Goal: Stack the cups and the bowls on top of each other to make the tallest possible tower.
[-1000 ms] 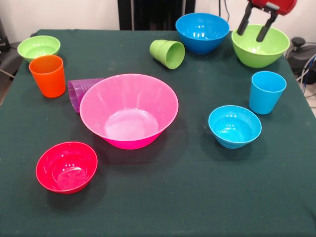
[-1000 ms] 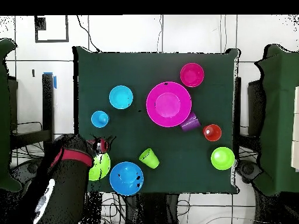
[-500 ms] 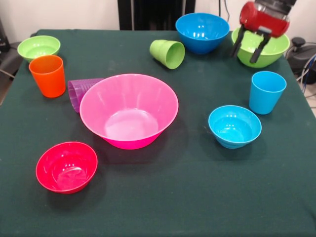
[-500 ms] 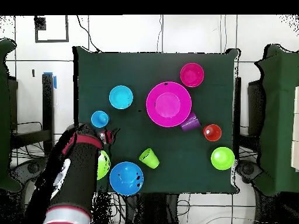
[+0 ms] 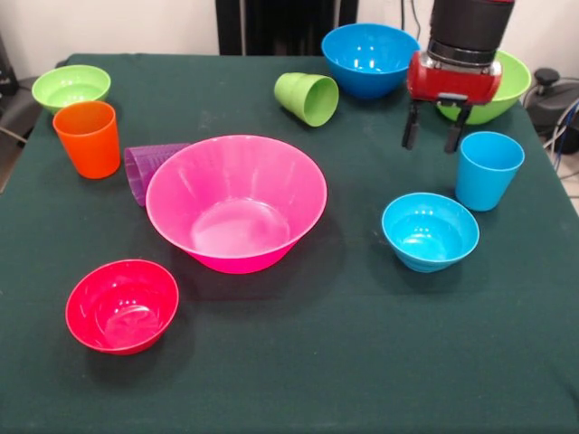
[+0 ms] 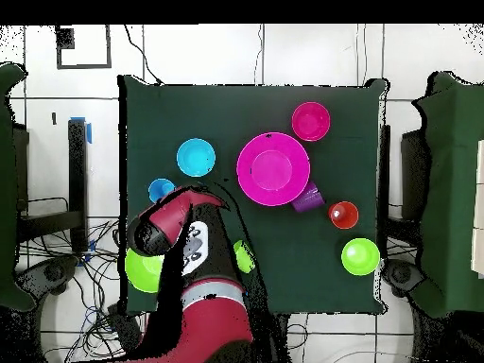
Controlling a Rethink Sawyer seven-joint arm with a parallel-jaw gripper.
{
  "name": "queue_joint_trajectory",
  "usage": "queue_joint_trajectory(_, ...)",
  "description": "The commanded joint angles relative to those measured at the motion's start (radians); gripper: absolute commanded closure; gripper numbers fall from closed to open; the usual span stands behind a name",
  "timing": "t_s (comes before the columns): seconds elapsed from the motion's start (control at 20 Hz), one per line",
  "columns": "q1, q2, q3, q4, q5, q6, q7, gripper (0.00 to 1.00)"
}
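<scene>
My gripper (image 5: 431, 137) is open and empty. It hangs just above the cloth, left of the upright light blue cup (image 5: 488, 168) and in front of the medium green bowl (image 5: 512, 83), which it partly hides. The medium blue bowl (image 5: 371, 59) is behind it and the small light blue bowl (image 5: 430, 231) in front. The large pink bowl (image 5: 235, 203) stands mid-table, empty. A light green cup (image 5: 308, 98) and a purple cup (image 5: 145, 165) lie on their sides. The orange cup (image 5: 88, 137) stands upright. Nothing is stacked.
A small red bowl (image 5: 121, 305) sits at the front left and a small green bowl (image 5: 71, 87) at the far left corner. In the overhead view the arm (image 6: 189, 274) covers the medium blue bowl and part of the green cup (image 6: 244, 257).
The gripper has swung away from over the medium green bowl, left and lower in the front view, down beside the light blue cup. It stays open. No object has moved.
</scene>
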Motion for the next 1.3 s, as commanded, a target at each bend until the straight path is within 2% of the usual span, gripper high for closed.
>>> queue_joint_trajectory(0.05, -0.003, -0.028, 0.209, 0.073, -0.088, -0.005, -0.231, 0.00)
queue_joint_trajectory(0.5, 0.006, -0.040, 0.201, 0.075, -0.102, 0.001, -0.163, 0.00)
queue_joint_trajectory(0.55, 0.017, -0.041, 0.184, 0.077, -0.103, -0.021, -0.127, 0.00)
queue_joint_trajectory(0.6, 0.038, -0.036, 0.147, 0.082, -0.084, -0.045, -0.049, 0.00)
queue_joint_trajectory(0.7, 0.053, -0.027, 0.121, 0.078, -0.052, -0.034, 0.009, 0.00)
queue_joint_trajectory(1.1, 0.001, -0.068, 0.165, 0.101, 0.035, 0.029, 0.002, 0.00)
queue_joint_trajectory(1.3, 0.007, -0.073, 0.168, 0.082, 0.061, 0.046, -0.005, 0.00)
